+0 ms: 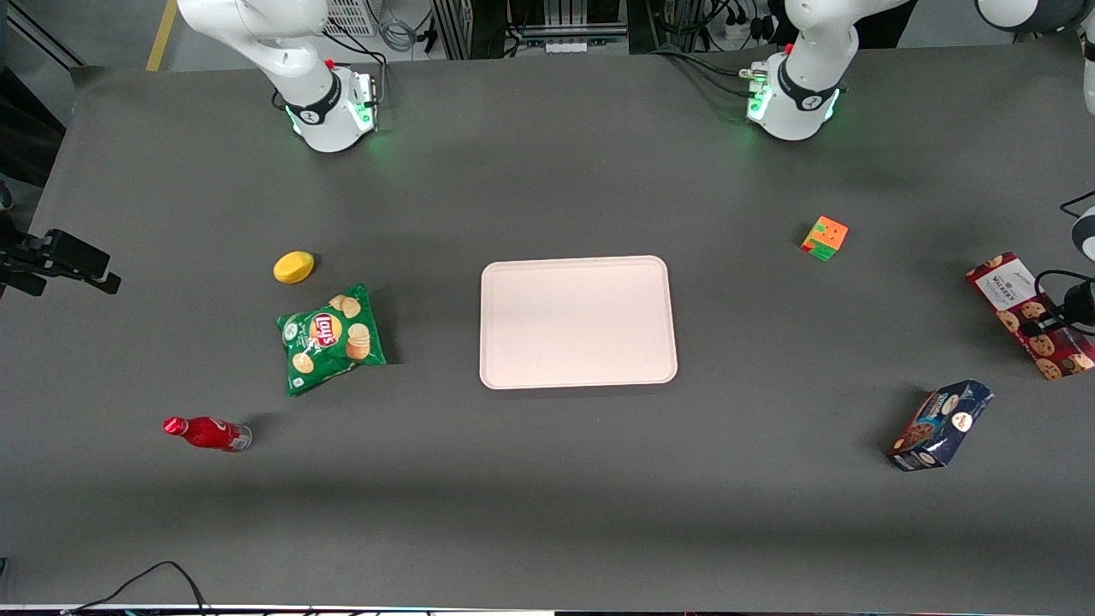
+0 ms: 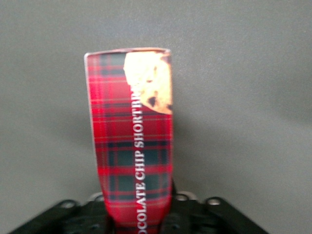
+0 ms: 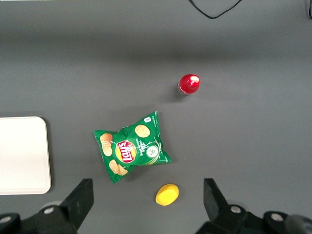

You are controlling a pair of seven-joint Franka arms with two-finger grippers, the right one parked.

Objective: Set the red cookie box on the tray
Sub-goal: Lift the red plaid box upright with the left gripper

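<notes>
Robot arm reaching for a cookie box at the working arm's end of a grey table.

Nearest the front camera lies a blue cookie packet (image 1: 941,425); the red cookie box (image 1: 1029,314) stands on a narrow side farther back. The gripper (image 1: 1050,322) sits at its middle, grip unclear. Grasping seems in hand; next, carry it to the empty pink tray (image 1: 577,322), well apart mid-table.

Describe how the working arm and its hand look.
The working arm is glossy white with rounded links. Its base carries a black band with a white mark, a green glow, a small red knob and black cables. The hand, over the red cookie box toward the working arm's end of the table, is matte black with screw heads.
</notes>
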